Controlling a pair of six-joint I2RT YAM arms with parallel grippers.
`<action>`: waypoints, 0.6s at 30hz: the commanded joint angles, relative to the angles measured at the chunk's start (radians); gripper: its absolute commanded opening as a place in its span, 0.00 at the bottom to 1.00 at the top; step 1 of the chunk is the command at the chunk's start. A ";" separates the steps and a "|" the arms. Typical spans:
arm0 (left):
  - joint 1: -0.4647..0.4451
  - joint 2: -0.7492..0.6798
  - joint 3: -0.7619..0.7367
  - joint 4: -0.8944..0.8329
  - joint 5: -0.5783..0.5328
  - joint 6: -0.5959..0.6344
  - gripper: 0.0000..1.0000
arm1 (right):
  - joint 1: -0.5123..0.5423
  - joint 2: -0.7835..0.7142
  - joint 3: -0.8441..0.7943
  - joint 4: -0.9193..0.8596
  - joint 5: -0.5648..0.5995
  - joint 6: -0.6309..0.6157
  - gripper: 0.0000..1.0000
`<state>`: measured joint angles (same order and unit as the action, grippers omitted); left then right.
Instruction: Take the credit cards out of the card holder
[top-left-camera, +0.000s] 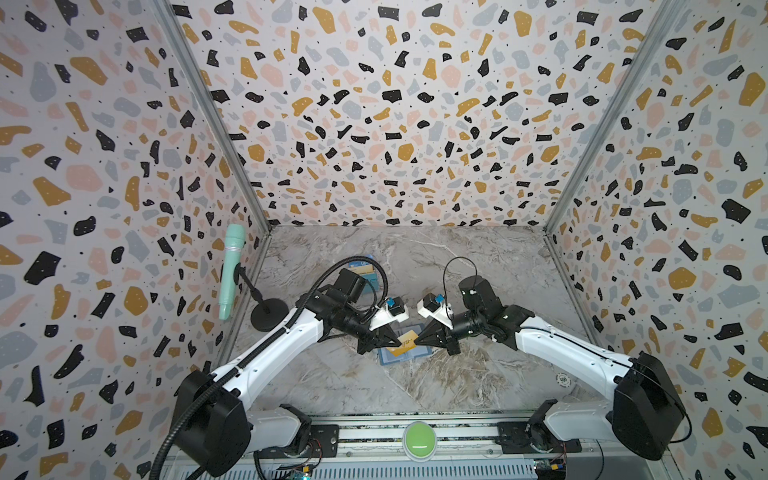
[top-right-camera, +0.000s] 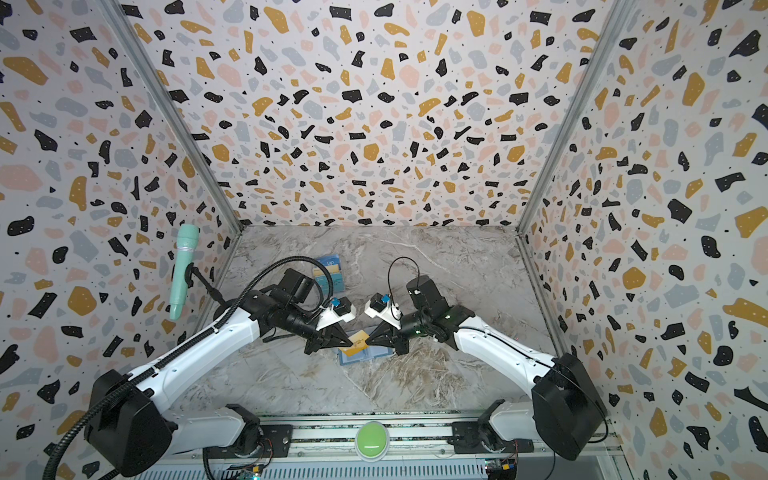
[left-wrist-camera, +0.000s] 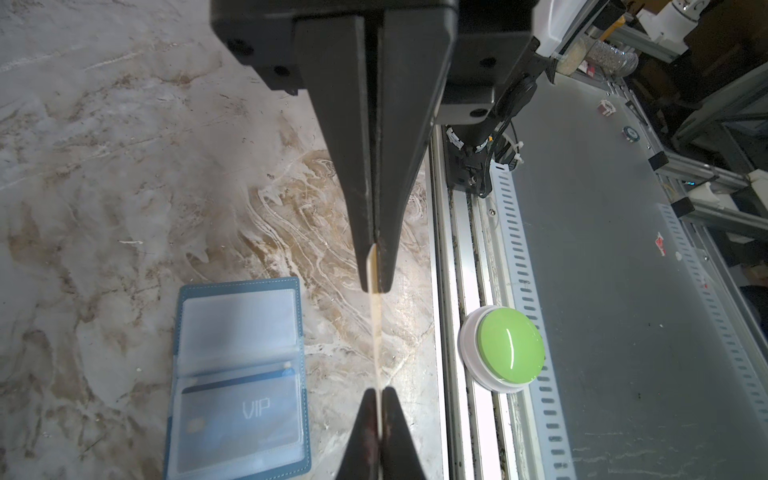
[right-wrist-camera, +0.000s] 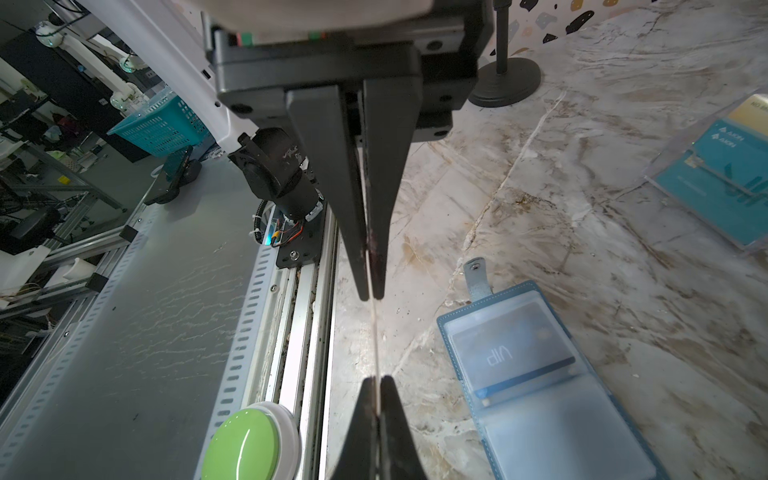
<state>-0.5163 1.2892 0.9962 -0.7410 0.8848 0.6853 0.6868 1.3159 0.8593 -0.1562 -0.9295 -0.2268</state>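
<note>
**A:** Both arms meet mid-table! The left gripper (top-left-camera: 397, 344) is pinched tight on one end of the golden-yellow card (top-left-camera: 407, 340), and the right gripper (top-left-camera: 417, 341) is clamped on the opposite end.

**B:** And the card's off the surface. In both top views it's strung between the two tips, over the card holder (top-left-camera: 424, 352).

**A:** From the wrist cameras it's just a thin edge bridging the closed jaws.

**B:** The holder lies open and flat on the marble table (top-left-camera: 478, 257), snap tab (right-wrist-camera: 476, 277) sticking out, and a blue VIP card (left-wrist-camera: 249, 409) sits in one clear pocket
</note>
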 joint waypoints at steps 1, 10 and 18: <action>-0.002 -0.001 0.027 -0.045 0.034 0.030 0.04 | 0.004 0.007 0.021 0.039 0.011 0.014 0.00; -0.002 -0.014 0.025 -0.002 0.012 -0.018 0.05 | 0.020 0.019 0.030 0.031 0.023 0.009 0.00; -0.002 -0.048 0.015 0.074 -0.043 -0.094 0.00 | 0.020 0.018 0.041 0.009 0.102 0.028 0.23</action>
<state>-0.5137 1.2785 0.9974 -0.7353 0.8478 0.6403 0.7025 1.3361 0.8600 -0.1379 -0.8921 -0.2180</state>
